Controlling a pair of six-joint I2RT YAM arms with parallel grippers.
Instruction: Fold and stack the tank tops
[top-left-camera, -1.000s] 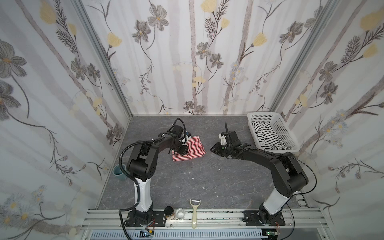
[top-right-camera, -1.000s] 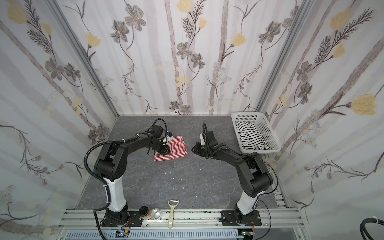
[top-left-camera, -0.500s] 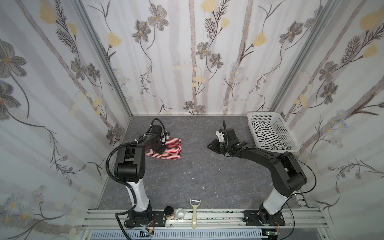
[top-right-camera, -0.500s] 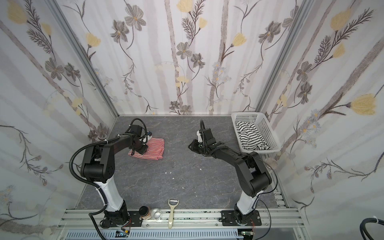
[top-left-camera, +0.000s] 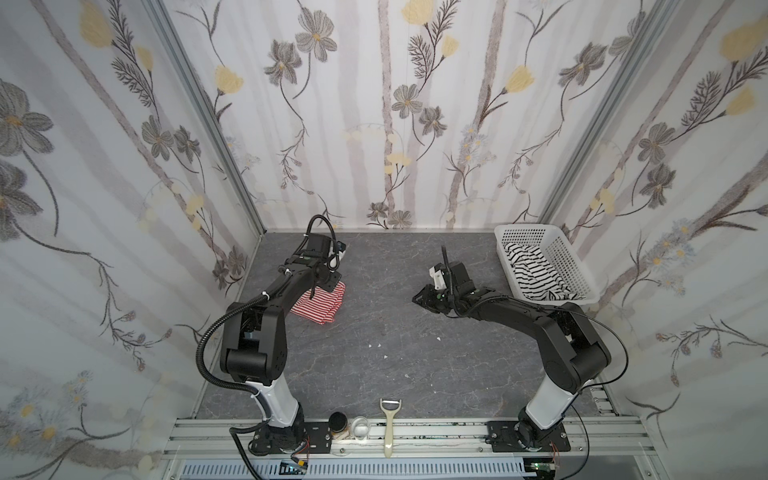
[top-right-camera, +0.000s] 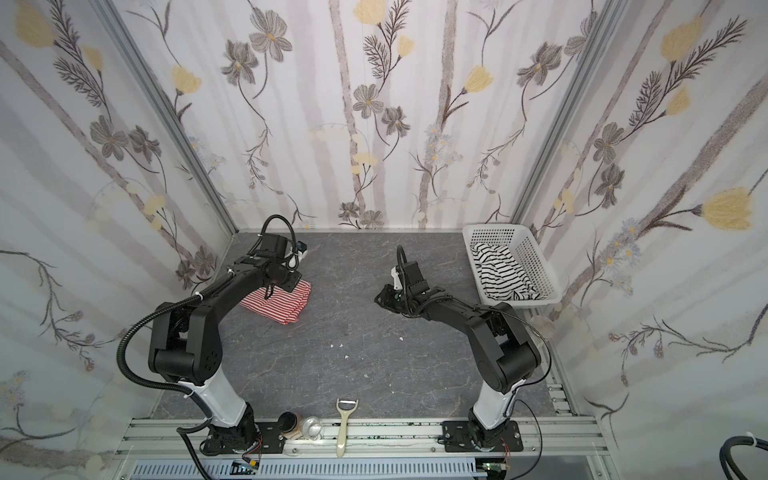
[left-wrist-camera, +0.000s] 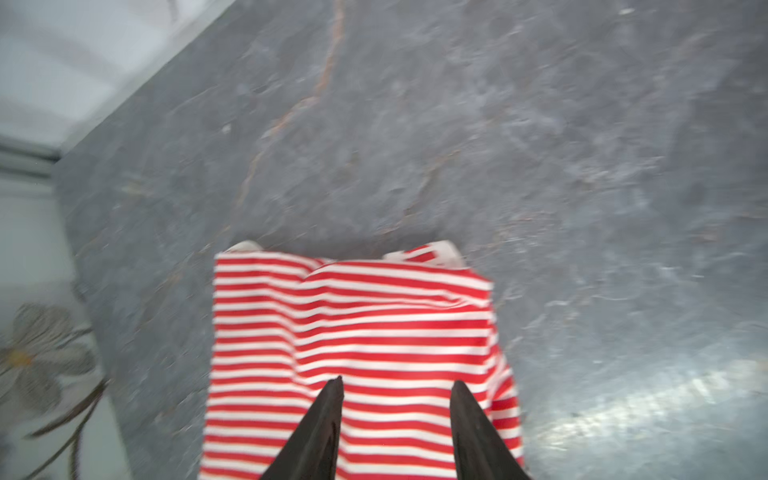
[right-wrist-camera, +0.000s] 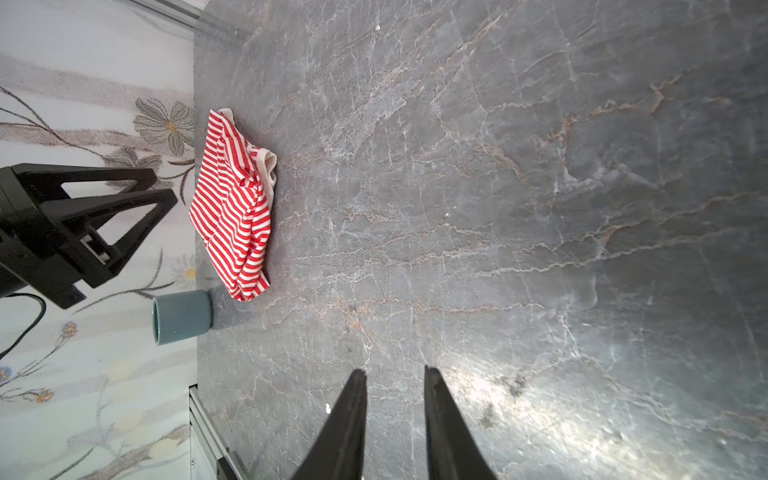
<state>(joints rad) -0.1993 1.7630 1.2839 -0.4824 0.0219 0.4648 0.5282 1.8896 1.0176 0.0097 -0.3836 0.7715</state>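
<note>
The red-and-white tank top (top-left-camera: 322, 305) (top-right-camera: 284, 303) lies folded on the grey table near the left wall, also shown in the left wrist view (left-wrist-camera: 353, 324) and the right wrist view (right-wrist-camera: 235, 208). My left gripper (left-wrist-camera: 397, 380) (top-right-camera: 291, 283) hovers open over its far edge, with cloth below the fingers and nothing pinched. The black-striped white tank top (top-left-camera: 536, 274) (top-right-camera: 498, 274) lies crumpled in the white basket (top-left-camera: 571, 262) (top-right-camera: 538, 259) at the back right. My right gripper (top-left-camera: 419, 299) (right-wrist-camera: 395, 374) stands open and empty low over bare table, mid-right.
A teal cup (right-wrist-camera: 183, 311) stands upright by the left wall, close to the red top. A peeler (top-left-camera: 390, 424), a small dark jar (top-left-camera: 338, 422) and a glass (top-left-camera: 360, 428) rest on the front rail. Tiny white scraps (top-left-camera: 378, 345) dot the middle.
The left gripper carried the red-and-white top from the table's middle toward the left wall and has risen above it. The right gripper shifted slightly left.
</note>
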